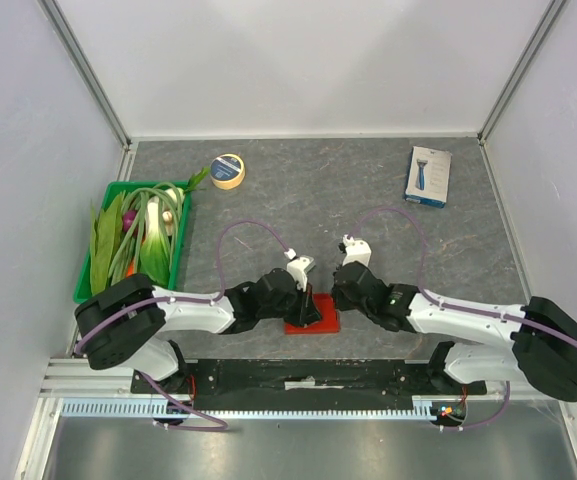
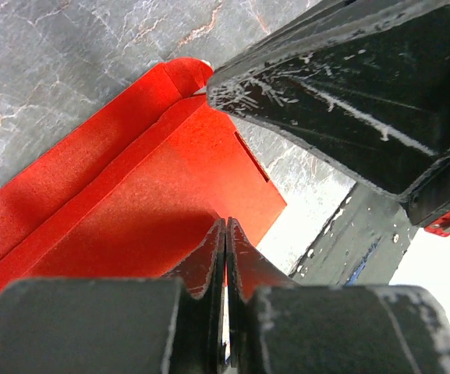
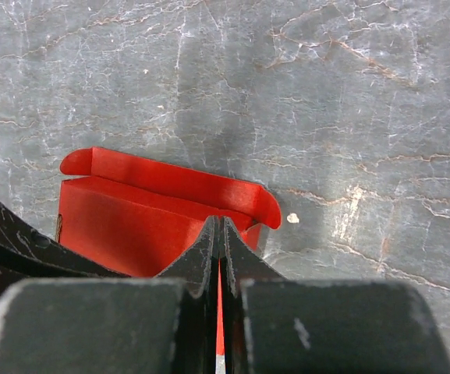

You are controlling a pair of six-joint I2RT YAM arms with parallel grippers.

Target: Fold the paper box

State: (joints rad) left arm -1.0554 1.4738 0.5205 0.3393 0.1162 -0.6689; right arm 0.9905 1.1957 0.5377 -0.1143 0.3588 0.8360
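Note:
The paper box is a matte red cardboard blank lying at the near middle of the table, partly folded. In the right wrist view it has a rounded flap raised along its far side. My right gripper is shut, with a strip of red card showing between its fingers at the box's right edge. My left gripper is shut, its tips resting on the flat red panel. The right gripper's black body looms just beyond the box's corner.
A green tray of leafy vegetables stands at the left. A roll of tape lies at the back left and a white-and-blue retail box at the back right. The black base rail runs just in front of the red box.

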